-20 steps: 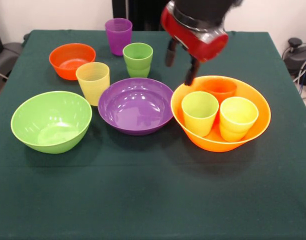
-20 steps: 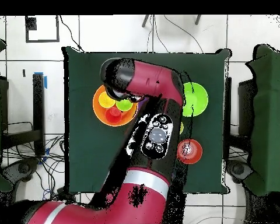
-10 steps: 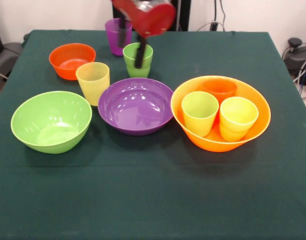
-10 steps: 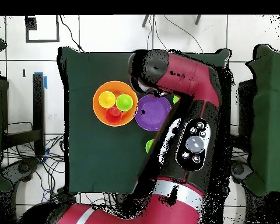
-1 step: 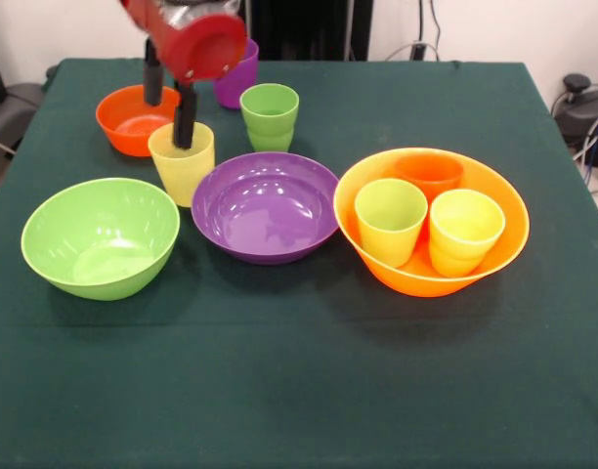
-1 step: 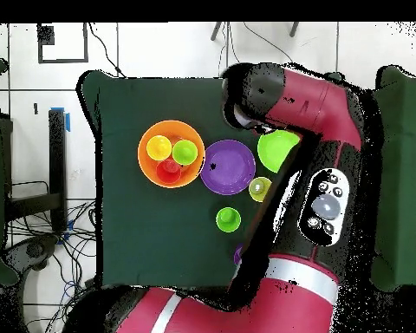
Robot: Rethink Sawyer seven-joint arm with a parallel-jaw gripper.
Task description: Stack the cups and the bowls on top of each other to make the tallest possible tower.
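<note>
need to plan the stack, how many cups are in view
6: three inside the yellow-orange bowl (lime cup, yellow cup, orange cup), pale yellow cup under the gripper, green cup, purple cup partly hidden behind it.

A glossy red arm [image 6: 307,104] with black joints, a round red wrist, and black fingers [image 5: 185,115].

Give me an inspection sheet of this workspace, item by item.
Surface: table under a dark green cloth.
Job's things: yellow-orange bowl holds lime green cup, yellow-orange cup, orange cup. Purple bowl, lime green bowl, small orange bowl, pale yellow cup, green cup, purple cup stand apart; no tower yet.
Clutter: nothing seen.
Gripper: gripper open, one finger inside the pale yellow cup's rim.
Cables: wires on floor.
Surroundings: tiled floor, dark furniture at both sides.
</note>
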